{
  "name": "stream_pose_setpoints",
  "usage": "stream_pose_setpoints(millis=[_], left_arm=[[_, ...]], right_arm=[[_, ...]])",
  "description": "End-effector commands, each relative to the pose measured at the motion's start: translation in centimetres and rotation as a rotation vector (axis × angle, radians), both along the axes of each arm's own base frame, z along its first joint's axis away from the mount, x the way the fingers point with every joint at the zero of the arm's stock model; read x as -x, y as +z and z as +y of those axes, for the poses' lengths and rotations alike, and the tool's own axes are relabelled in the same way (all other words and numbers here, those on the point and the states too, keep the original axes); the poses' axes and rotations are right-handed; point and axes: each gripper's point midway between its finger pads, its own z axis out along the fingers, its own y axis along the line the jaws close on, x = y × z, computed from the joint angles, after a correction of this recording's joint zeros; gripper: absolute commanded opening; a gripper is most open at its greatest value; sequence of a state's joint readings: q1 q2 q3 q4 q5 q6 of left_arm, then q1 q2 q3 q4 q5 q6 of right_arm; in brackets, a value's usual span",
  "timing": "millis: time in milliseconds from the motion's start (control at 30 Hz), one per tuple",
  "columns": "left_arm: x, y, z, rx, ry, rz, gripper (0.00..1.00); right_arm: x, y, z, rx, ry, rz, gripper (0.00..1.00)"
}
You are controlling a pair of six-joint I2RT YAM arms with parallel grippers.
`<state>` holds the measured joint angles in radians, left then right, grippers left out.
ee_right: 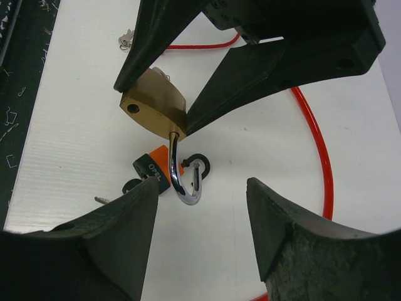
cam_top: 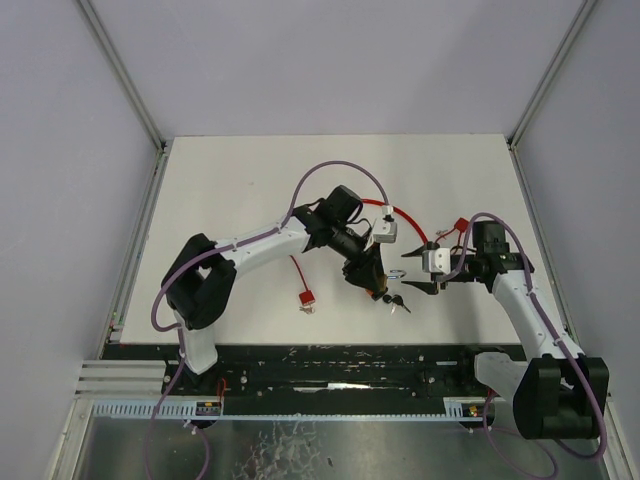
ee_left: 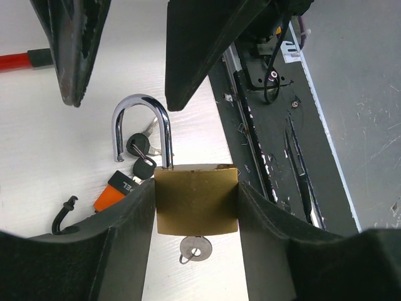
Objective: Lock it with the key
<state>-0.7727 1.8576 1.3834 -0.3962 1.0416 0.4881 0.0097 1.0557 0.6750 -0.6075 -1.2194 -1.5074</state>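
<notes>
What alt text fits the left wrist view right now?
The left gripper holds a brass padlock by its body, its shackle open with one leg free and a key in its bottom end. Beyond the shackle, the right gripper is open above the white table, where spare keys and an orange padlock lie.

1. Left wrist view: close above the padlock.
2. Right wrist view: close, facing the padlock.
3. Top view: high behind both arm bases, looking down, far from the padlock; all share it.
</notes>
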Motion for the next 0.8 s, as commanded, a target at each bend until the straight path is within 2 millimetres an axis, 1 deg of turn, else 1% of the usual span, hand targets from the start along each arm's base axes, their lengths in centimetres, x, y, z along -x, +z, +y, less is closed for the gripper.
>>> stream_pose_setpoints(millis=[0,133,400,633,767], left_arm=[[0.4,2.4,-0.4,0.093,-0.049,-0.044,0.0],[0.6,2.6,-0.3,0.103,-0.058,-0.045,0.0],[0.8,2.8,-0.1,0.118,-0.072,-0.05,0.0],[1.1,3.1,0.0,0.132,-0.085,-0.05,0.0],[1.1,3.2,0.2,0.139,-0.089,-0.048,0.0]], right_arm=[[-0.1,-0.2,0.5,0.007,0.023,-0.021,0.63],[0.1,-0.8,0.9,0.022,0.043,-0.023,0.57],[0.3,-1.0,1.1,0.037,0.058,-0.034,0.43],[0.4,-1.4,1.3,0.059,0.07,-0.053,0.4],[0.4,-1.3,1.3,0.06,0.072,-0.062,0.35]])
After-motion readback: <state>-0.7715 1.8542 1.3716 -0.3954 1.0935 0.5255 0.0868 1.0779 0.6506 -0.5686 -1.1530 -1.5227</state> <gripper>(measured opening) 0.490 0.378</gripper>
